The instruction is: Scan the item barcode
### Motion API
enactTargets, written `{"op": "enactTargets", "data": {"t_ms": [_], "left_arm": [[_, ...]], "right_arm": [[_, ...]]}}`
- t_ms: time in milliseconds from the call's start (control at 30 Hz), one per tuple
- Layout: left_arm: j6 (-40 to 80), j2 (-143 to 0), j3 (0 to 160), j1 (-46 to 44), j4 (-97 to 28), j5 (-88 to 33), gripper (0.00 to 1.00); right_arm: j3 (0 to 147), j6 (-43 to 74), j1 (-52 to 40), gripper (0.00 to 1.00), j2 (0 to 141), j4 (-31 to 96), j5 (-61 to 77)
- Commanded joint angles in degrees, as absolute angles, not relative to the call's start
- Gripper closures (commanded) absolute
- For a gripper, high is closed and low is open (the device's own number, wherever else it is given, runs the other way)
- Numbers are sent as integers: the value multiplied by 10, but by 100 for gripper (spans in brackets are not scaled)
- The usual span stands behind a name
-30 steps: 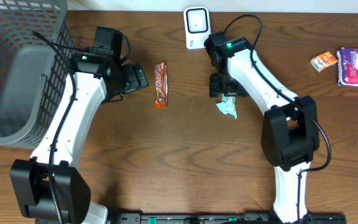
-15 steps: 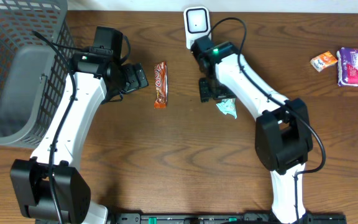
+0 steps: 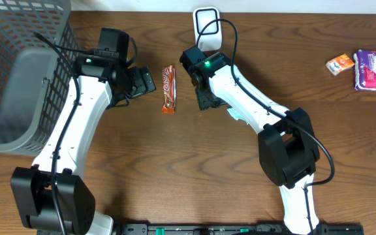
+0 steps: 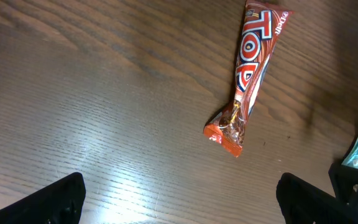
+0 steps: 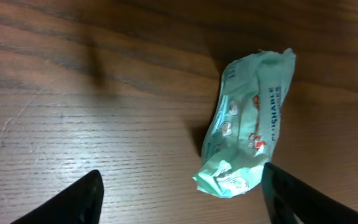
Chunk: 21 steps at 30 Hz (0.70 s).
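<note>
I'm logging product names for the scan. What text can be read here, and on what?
"TOP": on the red candy bar; smaller script at its top end is blurred.
"FLUSHABLE", probably: on the mint-green packet; its other print is too small.
Print on the orange packet and purple packet: too small to read.

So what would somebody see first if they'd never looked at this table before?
Probably the two big white robots, the left arm and the right arm, bending over the brown wooden table. Between them lies a bright red-orange candy bar, and a crumpled mint-green packet pokes out from under the right arm. A grey mesh basket fills the top-left corner.
</note>
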<state>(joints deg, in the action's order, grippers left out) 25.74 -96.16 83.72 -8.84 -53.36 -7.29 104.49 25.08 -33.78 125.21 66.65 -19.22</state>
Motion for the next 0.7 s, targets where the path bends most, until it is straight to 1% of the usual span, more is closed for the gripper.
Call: {"op": "enactTargets", "data": {"t_ms": [0, 167, 267, 333, 567, 667], "left_arm": [[258, -962, 842, -88, -535, -66, 2], [258, -962, 842, -88, -535, -66, 2], [258, -962, 842, -88, -535, -66, 2], [258, -962, 842, -88, -535, -66, 2], [258, -962, 842, -88, -535, -66, 2], [258, -962, 842, -88, -535, -66, 2]], "right_arm": [[1044, 261, -338, 18, 1240, 667, -211], [1044, 261, -339, 7, 1240, 667, -194], [1044, 260, -338, 8, 1240, 667, -194], [1044, 258, -338, 11, 1240, 666, -194], [1044, 258, -338, 27, 1240, 665, -196], [1044, 258, -339, 28, 1240, 666, -203]]}}
